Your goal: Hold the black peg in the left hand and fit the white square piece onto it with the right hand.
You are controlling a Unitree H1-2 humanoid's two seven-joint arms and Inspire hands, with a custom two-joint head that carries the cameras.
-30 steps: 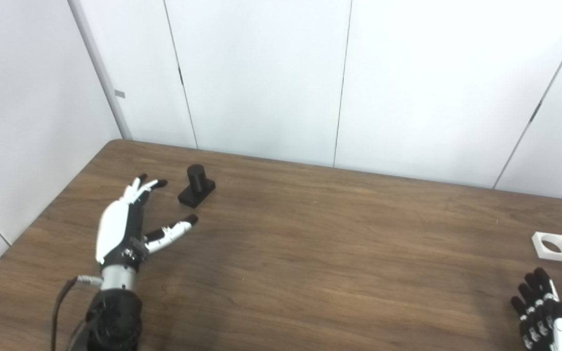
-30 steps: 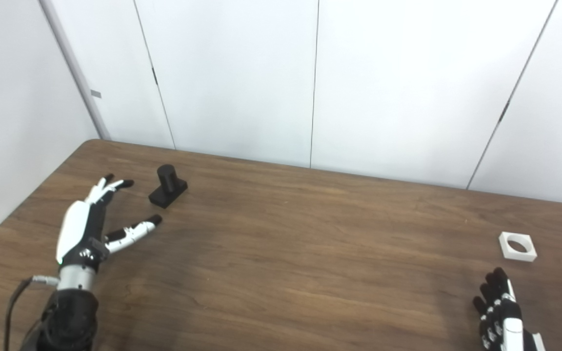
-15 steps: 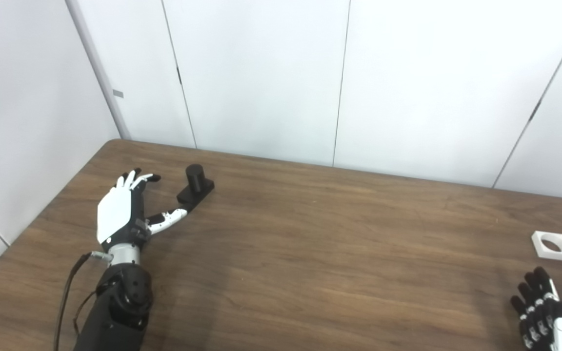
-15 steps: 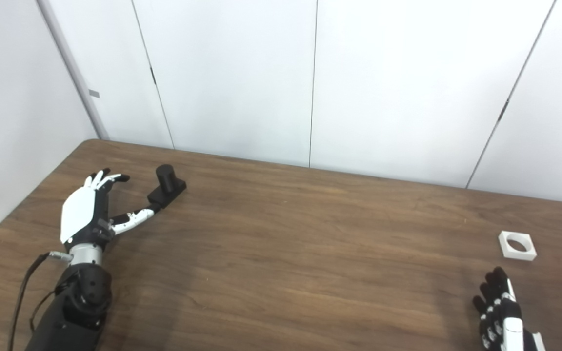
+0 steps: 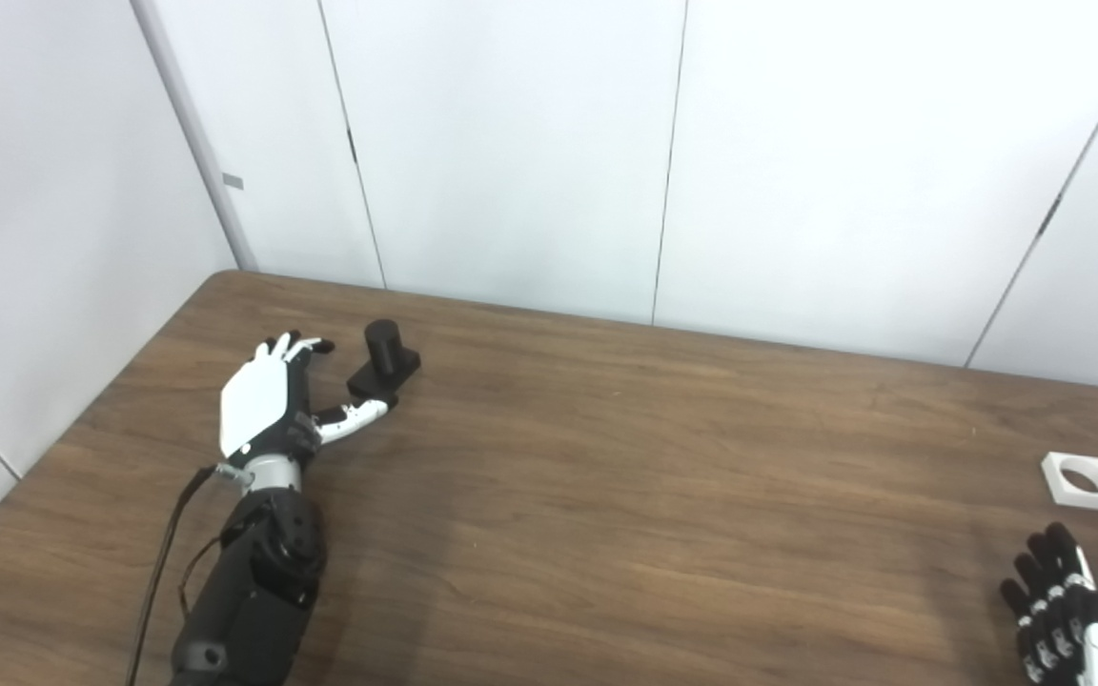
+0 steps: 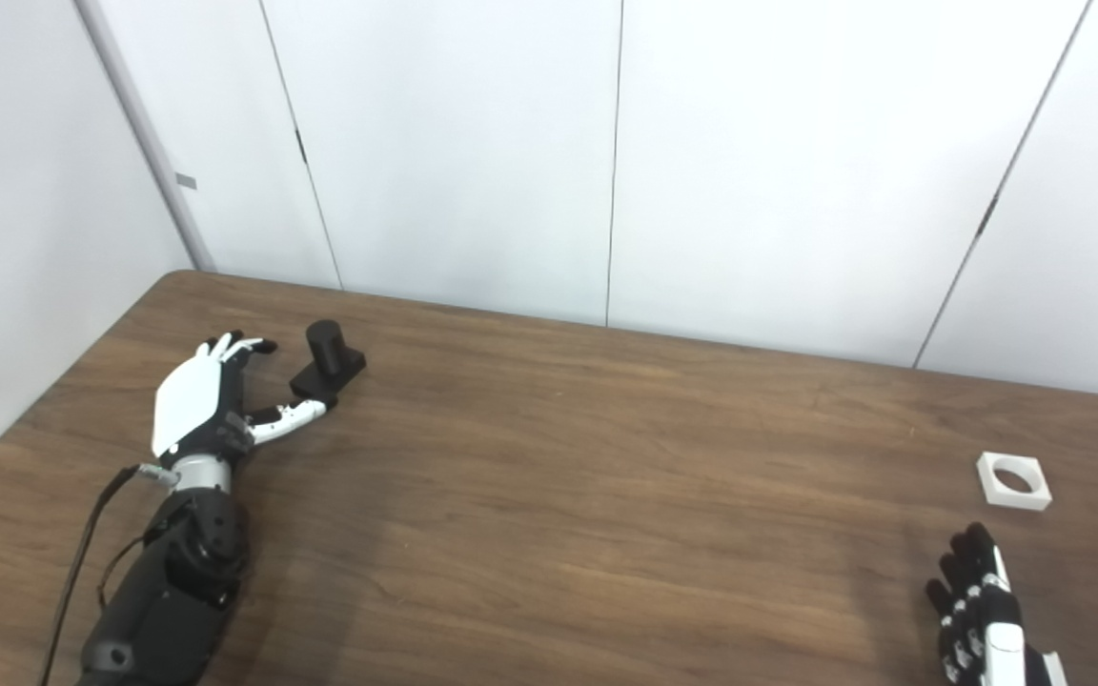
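Nearest to me, my right hand (image 5: 1068,605) sits at the bottom right corner of the brown wood-grain table (image 5: 606,495), its dark fingers (image 5: 1035,562) extended and spread, holding nothing; part of it is cut off by the frame edge. Just beyond it, near the table's right side, the white square piece with a round hole (image 5: 1080,480) lies flat on the wood, apart from the fingertips. Across on the left side, my black forearm (image 5: 254,591) reaches up from the bottom edge to my left hand (image 5: 268,405), white-backed, with only the thumb held out wide, and empty. Its thumb (image 5: 354,416) points toward the black peg on its oblong black base (image 5: 383,359), ending just beside the base's near corner; I cannot tell whether it touches. The peg stands upright. Behind the table are plain white wall panels (image 5: 511,143).
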